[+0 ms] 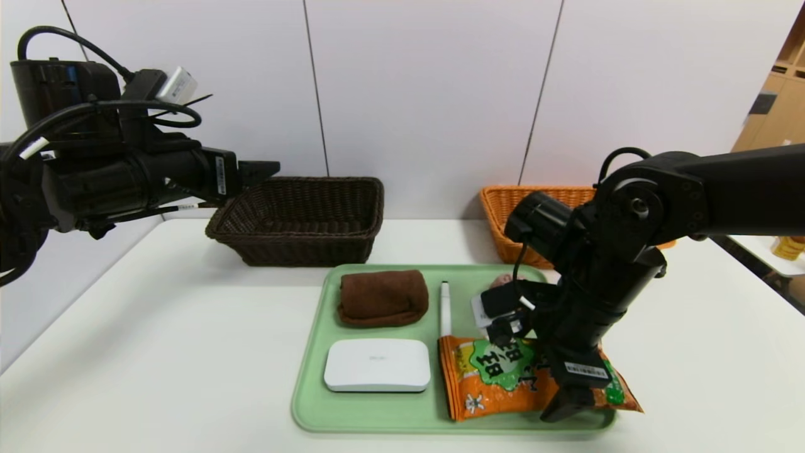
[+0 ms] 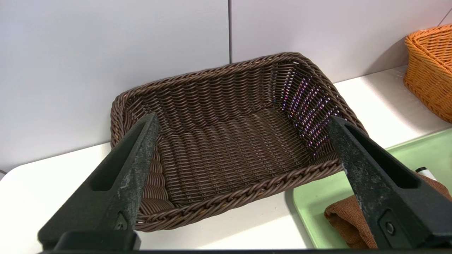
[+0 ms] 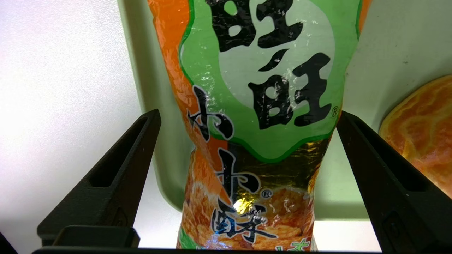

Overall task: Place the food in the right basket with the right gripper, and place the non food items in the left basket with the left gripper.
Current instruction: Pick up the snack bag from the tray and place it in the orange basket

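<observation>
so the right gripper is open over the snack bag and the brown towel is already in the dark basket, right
Not quite. The brown towel lies on the green tray, not in the dark basket, which the left wrist view shows holding nothing. The rest holds: the right gripper hangs open over the snack bag, fingers either side.

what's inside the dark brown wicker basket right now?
Nothing: the dark brown wicker basket shows only bare woven floor. The open left tool's fingers cover its near corners, so those are unseen.
</observation>
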Controlling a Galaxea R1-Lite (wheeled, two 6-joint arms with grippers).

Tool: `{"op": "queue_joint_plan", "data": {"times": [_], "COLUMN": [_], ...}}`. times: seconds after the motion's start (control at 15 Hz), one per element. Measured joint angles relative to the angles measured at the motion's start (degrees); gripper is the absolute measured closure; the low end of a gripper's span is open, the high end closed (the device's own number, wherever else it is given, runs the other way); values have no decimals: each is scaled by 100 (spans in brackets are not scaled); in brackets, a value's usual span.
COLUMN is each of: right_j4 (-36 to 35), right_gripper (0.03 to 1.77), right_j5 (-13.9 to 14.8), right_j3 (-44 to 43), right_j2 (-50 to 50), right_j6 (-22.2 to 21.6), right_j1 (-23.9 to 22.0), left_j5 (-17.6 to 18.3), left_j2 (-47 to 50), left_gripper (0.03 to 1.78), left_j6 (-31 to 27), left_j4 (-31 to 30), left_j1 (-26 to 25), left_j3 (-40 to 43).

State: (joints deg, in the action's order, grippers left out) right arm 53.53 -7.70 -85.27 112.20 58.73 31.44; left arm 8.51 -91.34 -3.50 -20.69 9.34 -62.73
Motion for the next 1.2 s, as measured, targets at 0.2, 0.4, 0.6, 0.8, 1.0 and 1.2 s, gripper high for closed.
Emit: {"op": "queue_joint_plan", "data": {"times": [0.2, 0.4, 0.6, 0.8, 1.0, 1.2], "right_j4": [-65, -67, -69, -63, -28, 0], "right_gripper": [9, 60, 95, 141, 141, 141], "right_j5": [5, 2, 5, 2, -17, -34], "right_j3": [-1, 0, 10, 0, 10, 13], "right_j2": [56, 83, 89, 65, -29, -201], "right_j6": [-74, -48, -46, -46, -69, -77], "right_j1": [4, 23, 30, 52, 117, 207], "left_j5": [-5, -5, 2, 6, -2, -5], "left_j2": [9, 11, 15, 35, 44, 44], "left_gripper": [12, 12, 12, 12, 12, 12], "left_j6": [-5, -5, -5, -2, 0, 0], "left_j4": [0, 0, -1, 0, 0, 2], "left_j1": [-2, 5, 17, 22, 22, 22], "left_j3": [0, -2, -7, -7, -7, -9]}}
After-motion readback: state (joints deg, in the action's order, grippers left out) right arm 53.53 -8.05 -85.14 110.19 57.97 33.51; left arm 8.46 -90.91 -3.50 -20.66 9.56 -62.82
